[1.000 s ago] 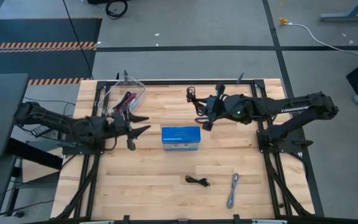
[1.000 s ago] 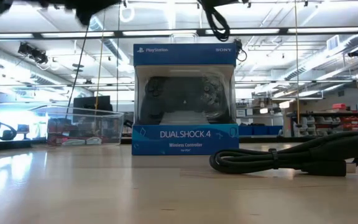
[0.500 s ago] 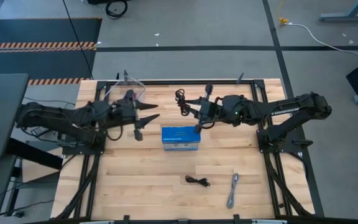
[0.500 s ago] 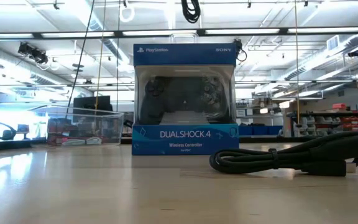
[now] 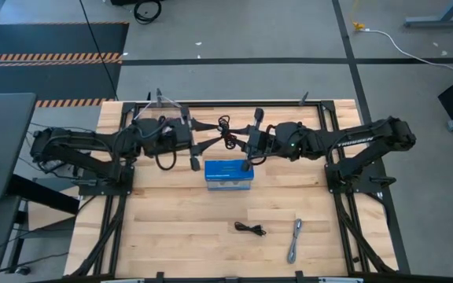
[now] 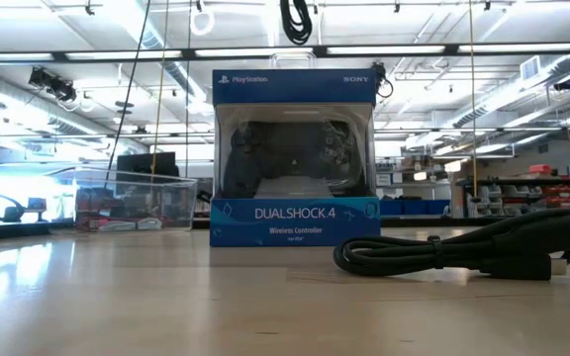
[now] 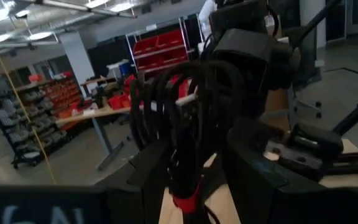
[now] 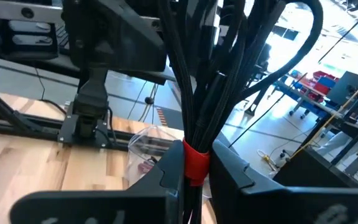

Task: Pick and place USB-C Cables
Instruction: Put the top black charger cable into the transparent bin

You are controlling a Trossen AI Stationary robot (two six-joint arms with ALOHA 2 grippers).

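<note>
A coiled black USB-C cable [image 5: 225, 127], bound by a red tie, hangs in the air beyond the blue box [image 5: 229, 174]; its loop also shows in the low view [image 6: 295, 20]. My right gripper [image 8: 194, 171] is shut on it, coming from the table's right. My left gripper [image 7: 194, 171] faces it from the left [image 5: 215, 135], open, one finger on each side of the same bundle. Another black cable [image 5: 250, 229] and a silver-grey one [image 5: 294, 240] lie flat on the table toward its near edge. My right gripper pinches the bundled cable between its two fingers at the red tie [image 8: 194, 160]. The fingers come level from the table's right. The bundle is lifted clear of the table, and its loops [image 8: 229, 56] stand up past the fingers. Whether my left gripper's fingers [image 7: 151, 171] touch the bundle, I cannot tell.
The clear tub [image 5: 167, 110] stands at the far left, partly under my left arm, and shows in the low view [image 6: 132, 203]. The blue box stands upright mid-table [image 6: 295, 158]. In the low view the black cable [image 6: 463, 252] lies near the camera.
My left gripper has risen from beside the tub and gone toward the table's right, up to the hanging cable, so that its fingers now stand around it. My right gripper has carried the cable a little toward the table's left, still clear of the table.
</note>
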